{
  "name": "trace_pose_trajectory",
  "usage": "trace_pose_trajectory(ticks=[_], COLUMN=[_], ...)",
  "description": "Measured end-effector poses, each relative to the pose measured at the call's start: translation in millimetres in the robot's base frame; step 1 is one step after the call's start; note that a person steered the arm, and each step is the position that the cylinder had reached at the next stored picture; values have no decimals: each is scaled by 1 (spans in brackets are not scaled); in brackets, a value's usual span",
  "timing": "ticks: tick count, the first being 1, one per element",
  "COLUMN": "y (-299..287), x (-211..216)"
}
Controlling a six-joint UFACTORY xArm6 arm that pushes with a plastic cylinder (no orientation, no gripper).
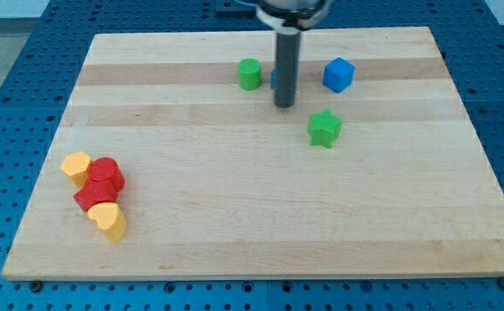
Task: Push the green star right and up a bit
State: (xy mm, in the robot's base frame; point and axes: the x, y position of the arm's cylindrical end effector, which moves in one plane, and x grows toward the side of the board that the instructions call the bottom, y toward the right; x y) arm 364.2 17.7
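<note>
The green star (324,129) lies on the wooden board (260,207), right of centre in the upper half. My tip (284,104) is at the end of the dark rod, a short way to the star's upper left and apart from it. A green cylinder (250,74) stands to the left of the rod. A blue cube (339,75) stands to the rod's right, above the star. A sliver of another blue block (274,79) shows just behind the rod, mostly hidden.
At the view's lower left is a tight cluster: a yellow block (76,165), a red block (107,174), another red block (92,196) and a yellow heart-like block (108,219). Blue pegboard (9,104) surrounds the board.
</note>
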Motion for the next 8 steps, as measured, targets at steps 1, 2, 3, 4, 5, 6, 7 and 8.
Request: trace_pose_trajectory(ticks=[1, 2, 3, 4, 5, 6, 7, 8], y=[1, 3, 5, 10, 30, 73, 95, 94], x=[36, 51, 65, 68, 68, 68, 67, 80])
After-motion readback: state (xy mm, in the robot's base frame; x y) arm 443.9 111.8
